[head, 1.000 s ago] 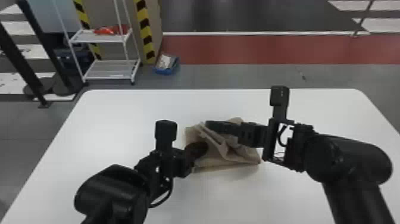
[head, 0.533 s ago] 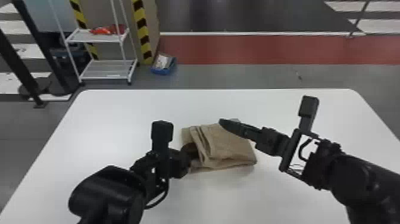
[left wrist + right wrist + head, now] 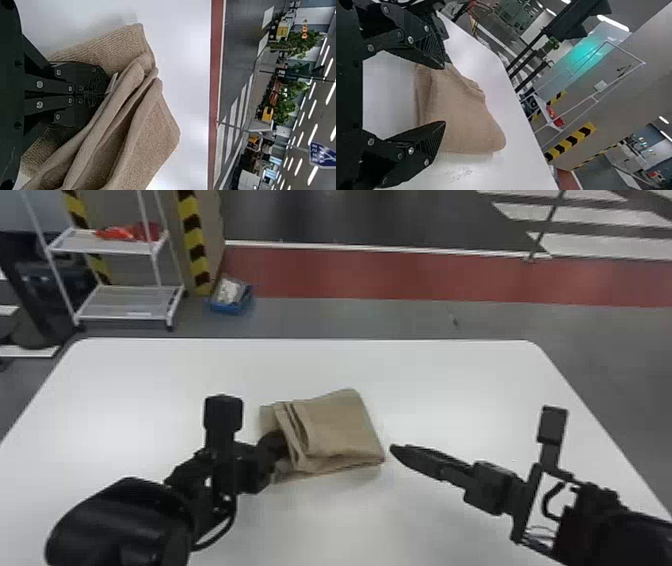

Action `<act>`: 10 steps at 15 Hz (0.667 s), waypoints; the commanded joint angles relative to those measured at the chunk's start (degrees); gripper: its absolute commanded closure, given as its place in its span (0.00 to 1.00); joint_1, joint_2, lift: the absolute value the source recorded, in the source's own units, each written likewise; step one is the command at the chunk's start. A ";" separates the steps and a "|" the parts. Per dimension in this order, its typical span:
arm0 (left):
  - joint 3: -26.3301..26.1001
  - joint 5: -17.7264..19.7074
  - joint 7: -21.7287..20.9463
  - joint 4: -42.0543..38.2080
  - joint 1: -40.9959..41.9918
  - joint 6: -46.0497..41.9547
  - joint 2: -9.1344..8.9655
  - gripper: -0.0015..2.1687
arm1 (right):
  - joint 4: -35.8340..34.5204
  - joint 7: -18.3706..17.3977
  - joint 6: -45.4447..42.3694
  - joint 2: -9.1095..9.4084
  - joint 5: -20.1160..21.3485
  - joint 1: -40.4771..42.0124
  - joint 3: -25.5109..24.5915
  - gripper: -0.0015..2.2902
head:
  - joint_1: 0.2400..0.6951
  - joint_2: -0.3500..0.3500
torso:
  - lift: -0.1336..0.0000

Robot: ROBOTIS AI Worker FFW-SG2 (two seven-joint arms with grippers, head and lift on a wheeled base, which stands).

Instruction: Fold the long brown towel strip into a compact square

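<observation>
Seeing brown towel (image 3: 345, 425) lying on white table (image 3: 450, 390), folded into a rough flat block. Seeing its far and right edges running fairly straight and its near edge showing stacked layers. Getting a less tidy left side: loose folds (image 3: 291, 425) bunching there and gaping slightly, with a lower layer sticking out past them.

Running left gripper (image 3: 276, 444) in at towel's left side, tips tucking in by the loose folds. Reading its jaws as closed together in the left wrist view, touching cloth; can't tell whether pinching any of it.

Having right gripper (image 3: 393, 447) sitting just off towel's right edge, near the near corner, not touching. Reading its jaws as spread wide in the right wrist view, facing towel, gripping nothing.

Getting a broad band of tabletop beyond towel, all the way to the table's far edge. Getting more tabletop to towel's right, past the corner, and some between towel and robot. Finding the near-left side tightest, with the left arm crowding it. Seeing white rack (image 3: 130, 302) and blue box (image 3: 231, 307) standing on the floor well beyond towel, off to its left.
</observation>
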 commanded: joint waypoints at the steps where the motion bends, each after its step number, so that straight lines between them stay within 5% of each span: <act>1: 0.70 0.00 0.01 -0.48 0.97 -0.08 0.14 0.83 | -1.21 0.61 1.05 -0.24 3.42 2.39 -0.07 0.97 | 1.00 0.33 | 0.07; 10: 1.14 0.00 0.45 -7.68 5.45 1.33 0.40 0.83 | 1.25 -3.00 1.05 1.69 12.47 -0.25 8.72 0.97 | 1.00 0.35 | 0.07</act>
